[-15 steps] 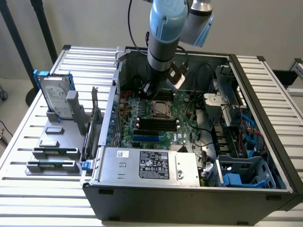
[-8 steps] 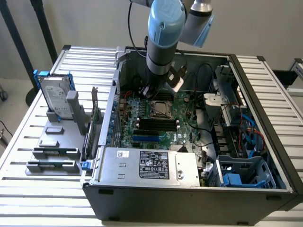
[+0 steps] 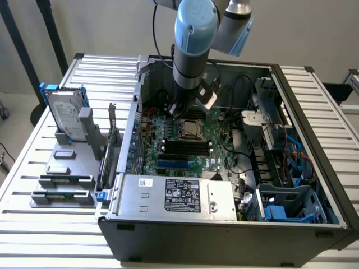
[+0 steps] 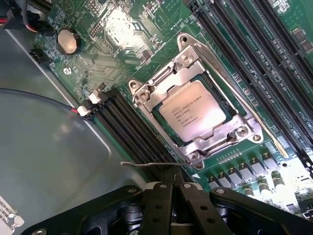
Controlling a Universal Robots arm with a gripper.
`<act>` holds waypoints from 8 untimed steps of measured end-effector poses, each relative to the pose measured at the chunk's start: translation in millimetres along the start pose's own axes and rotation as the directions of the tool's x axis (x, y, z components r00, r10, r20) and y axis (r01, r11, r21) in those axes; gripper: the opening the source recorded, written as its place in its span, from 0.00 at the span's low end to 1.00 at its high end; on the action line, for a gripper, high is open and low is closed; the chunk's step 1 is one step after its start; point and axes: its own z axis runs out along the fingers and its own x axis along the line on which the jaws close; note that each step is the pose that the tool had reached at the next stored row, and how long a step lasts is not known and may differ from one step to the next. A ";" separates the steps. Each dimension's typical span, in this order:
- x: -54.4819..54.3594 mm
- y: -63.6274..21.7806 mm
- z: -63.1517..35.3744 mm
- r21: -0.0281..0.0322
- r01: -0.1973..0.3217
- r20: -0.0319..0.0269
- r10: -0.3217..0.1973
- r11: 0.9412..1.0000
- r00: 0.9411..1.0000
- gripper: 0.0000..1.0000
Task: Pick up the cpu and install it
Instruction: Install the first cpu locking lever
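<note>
The cpu (image 4: pixel 193 110), a small square chip with a shiny silver top and printed text, lies flat in the metal socket frame (image 4: pixel 243 131) on the green motherboard (image 4: pixel 117 29). In the exterior view the cpu (image 3: pixel 190 128) is in the socket in the middle of the open computer case (image 3: pixel 224 224), just below the arm's wrist. My gripper (image 4: pixel 172 177) hovers above the board beside the socket, its two black fingers (image 4: pixel 159 205) pressed together and holding nothing. A thin wire lever (image 4: pixel 146 164) runs just past the fingertips.
Long black memory slots (image 4: pixel 254 44) flank the socket, and a coin cell (image 4: pixel 68 41) sits on the board. Outside the case, at the exterior view's left, a silver hard drive with blue bracket (image 3: pixel 66 115) stands on a grey fixture (image 3: pixel 64 179). The power supply (image 3: pixel 179 196) fills the case's front.
</note>
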 end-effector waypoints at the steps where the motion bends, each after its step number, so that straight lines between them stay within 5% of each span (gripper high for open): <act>1: 0.4 -1.3 0.6 -0.003 0.000 0.002 0.000 1.000 1.000 0.11; 8: 3.1 -7.5 4.8 -0.029 0.003 0.027 -0.002 1.000 1.000 0.11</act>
